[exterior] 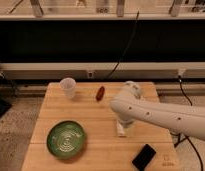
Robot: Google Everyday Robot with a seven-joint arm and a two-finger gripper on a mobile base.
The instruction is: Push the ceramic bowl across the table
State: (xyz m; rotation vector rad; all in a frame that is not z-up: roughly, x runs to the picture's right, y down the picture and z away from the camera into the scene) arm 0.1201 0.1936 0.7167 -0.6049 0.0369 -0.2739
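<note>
Nearest the camera, in the lower right of the frame, I noted a flat black slab [144,156] lying at an angle on the table [96,120], just left of a small printed mark [168,162] at that corner.

The ceramic bowl [66,140] sat in the lower left of the frame, upright near the table's front left corner. It was green, with pale rings showing inside. Nothing touched it.

At the centre of the frame a small white packet [121,131] lay on the planks, well apart from the bowl. The gripper [124,122] hung directly over the packet's far end, largely hidden under the bulky white arm [161,117] that entered from the right edge. Its fingers stood apart. I could not tell whether they touched the packet.

Farther back, a small reddish-brown item [100,93] lay near the table's rear edge, just left of the arm's rounded joint. A white cup [68,87] stood upright toward the rear left corner.

Beyond the table I saw a dark wall with a black cable [125,47] running down it.
</note>
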